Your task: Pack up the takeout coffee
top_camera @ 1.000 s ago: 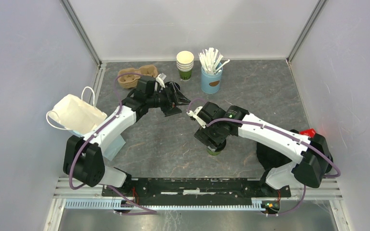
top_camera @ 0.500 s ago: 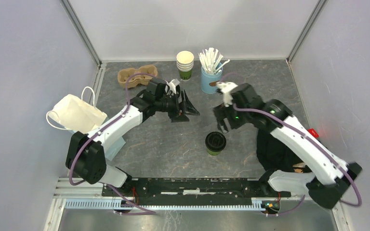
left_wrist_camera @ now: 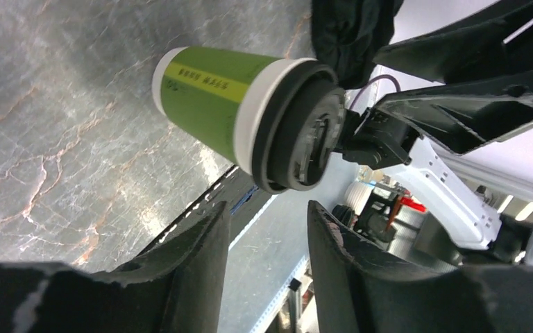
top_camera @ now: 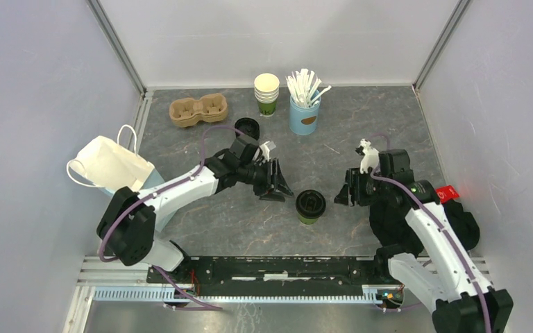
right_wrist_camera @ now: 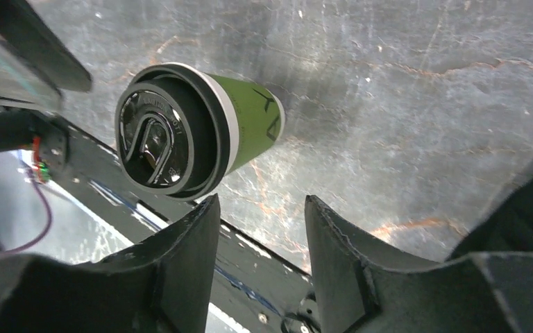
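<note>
The takeout coffee (top_camera: 310, 206), a green paper cup with a black lid, stands upright on the grey table near the middle front. My left gripper (top_camera: 277, 186) is just left of it, fingers pointing at the cup, open and empty. My right gripper (top_camera: 345, 194) sits just right of the cup, also open and empty. In the left wrist view the takeout coffee (left_wrist_camera: 236, 118) lies beyond the left gripper (left_wrist_camera: 268, 211), clear of the fingertips. From the right wrist, the takeout coffee (right_wrist_camera: 201, 132) shows its lid ahead of the right gripper (right_wrist_camera: 261, 205), not touched.
A white paper bag (top_camera: 111, 165) lies at the left edge. A brown cup carrier (top_camera: 198, 109), a stack of lidless cups (top_camera: 266, 92) and a blue holder of stirrers (top_camera: 304, 104) stand at the back. A black lid sits behind the left arm.
The right gripper lifted off the cup, swung back, then came down to the cup's right. The left gripper moved forward and right toward the cup. Both jaws narrowed.
</note>
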Tool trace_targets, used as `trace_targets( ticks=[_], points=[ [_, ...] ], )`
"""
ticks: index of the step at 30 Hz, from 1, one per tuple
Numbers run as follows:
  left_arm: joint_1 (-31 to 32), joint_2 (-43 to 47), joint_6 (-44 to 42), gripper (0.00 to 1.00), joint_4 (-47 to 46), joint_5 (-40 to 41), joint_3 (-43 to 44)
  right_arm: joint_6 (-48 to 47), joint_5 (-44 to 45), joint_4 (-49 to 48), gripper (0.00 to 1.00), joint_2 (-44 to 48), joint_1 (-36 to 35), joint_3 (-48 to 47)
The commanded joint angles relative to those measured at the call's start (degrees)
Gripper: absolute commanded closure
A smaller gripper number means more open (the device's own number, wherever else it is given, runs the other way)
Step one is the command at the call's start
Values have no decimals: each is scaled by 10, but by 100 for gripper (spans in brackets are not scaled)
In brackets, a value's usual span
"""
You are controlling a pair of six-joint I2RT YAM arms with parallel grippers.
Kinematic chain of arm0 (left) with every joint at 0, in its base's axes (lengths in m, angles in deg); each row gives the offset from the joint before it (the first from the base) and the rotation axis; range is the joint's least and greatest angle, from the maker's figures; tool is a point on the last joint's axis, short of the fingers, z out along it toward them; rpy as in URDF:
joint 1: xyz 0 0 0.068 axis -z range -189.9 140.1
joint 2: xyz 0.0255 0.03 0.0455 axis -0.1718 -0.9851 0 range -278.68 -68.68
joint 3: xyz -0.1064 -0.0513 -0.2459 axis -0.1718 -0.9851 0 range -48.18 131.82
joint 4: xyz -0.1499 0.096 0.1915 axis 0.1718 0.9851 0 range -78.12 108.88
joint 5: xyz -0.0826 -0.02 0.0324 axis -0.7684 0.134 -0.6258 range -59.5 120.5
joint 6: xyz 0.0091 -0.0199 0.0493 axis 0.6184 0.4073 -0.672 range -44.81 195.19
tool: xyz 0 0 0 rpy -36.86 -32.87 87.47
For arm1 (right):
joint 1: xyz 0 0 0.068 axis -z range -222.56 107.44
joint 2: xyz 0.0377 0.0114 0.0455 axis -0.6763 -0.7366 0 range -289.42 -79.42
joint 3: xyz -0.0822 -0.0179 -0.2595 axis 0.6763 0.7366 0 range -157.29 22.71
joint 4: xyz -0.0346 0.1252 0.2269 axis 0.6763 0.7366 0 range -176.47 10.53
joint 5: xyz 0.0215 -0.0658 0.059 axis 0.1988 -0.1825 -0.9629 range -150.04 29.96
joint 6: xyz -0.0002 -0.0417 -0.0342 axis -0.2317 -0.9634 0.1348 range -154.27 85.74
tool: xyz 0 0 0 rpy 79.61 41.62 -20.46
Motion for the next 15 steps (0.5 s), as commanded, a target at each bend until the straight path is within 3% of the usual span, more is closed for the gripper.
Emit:
trace_targets(
  ticks=[1,6,9,15],
  points=[
    [6,27,101,50,-111,11,-61,34,-131,-126,47,51,52,63],
    [11,33,91,47,-105,5,-69,105,-227,-231,56,84,93,170],
    [11,24,91,42,-116,-17,-83,136,-232,-268,56,98,98,197],
    [11,9,103,45,-161,-26,-99,179,-241,-330,54,104,99,218]
  ],
)
